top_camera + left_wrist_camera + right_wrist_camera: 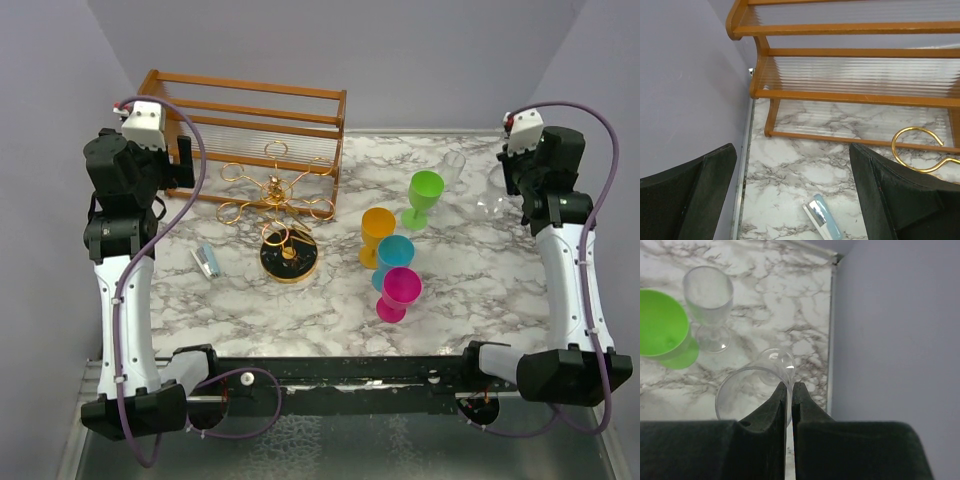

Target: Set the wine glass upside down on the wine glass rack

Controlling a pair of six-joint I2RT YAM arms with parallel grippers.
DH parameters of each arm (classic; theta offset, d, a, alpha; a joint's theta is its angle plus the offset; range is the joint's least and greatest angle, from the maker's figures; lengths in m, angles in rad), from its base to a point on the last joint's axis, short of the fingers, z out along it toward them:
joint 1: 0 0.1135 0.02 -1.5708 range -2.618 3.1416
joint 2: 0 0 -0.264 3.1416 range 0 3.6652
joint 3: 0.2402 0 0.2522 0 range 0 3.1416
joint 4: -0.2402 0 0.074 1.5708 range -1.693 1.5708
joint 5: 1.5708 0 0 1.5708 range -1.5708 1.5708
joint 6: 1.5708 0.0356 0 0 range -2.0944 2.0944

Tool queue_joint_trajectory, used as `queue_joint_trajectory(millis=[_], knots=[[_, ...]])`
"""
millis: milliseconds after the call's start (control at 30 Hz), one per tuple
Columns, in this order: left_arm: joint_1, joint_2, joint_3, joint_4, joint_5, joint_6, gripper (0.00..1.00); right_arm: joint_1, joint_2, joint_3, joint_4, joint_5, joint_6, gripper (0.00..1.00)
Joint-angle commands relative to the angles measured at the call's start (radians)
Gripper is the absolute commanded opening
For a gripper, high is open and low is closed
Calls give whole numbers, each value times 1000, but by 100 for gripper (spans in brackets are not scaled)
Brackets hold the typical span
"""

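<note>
A clear wine glass [742,390] hangs above the right part of the table; it also shows faintly in the top view [491,200]. My right gripper [791,386] is shut on the glass's rim, one finger inside the bowl and one outside; in the top view my right gripper [517,183] is at the far right. The wine glass rack [277,190], gold wire loops on a round black base [289,256], stands left of centre. One gold loop [916,150] shows in the left wrist view. My left gripper [792,165] is open and empty over the far left of the table [181,160].
An orange-brown wooden rail frame [250,120] stands behind the rack. A frosted clear glass [707,295] and a green cup [424,195] stand left of the held glass. Orange [377,232], blue [396,256] and pink [399,292] cups cluster mid-table. A small light-blue object [822,217] lies at the left.
</note>
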Motion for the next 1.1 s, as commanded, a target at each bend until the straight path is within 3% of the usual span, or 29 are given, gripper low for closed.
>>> queue_joint_trajectory(millis=[0,167,567,800,1067], knots=[[8,15,69,10,29,-47,99,-3,-12,98,111,122,-76,1],[8,52,138,10,97,-95,99,-3,23,243,133,75,-59,1],[6,144,255,69,287,-201,98,-2,161,558,40,-348,159,1],[-2,220,297,160,439,-285,93,0,172,525,173,-748,390,1],[-110,392,463,199,518,-412,90,61,224,556,348,-851,552,1]])
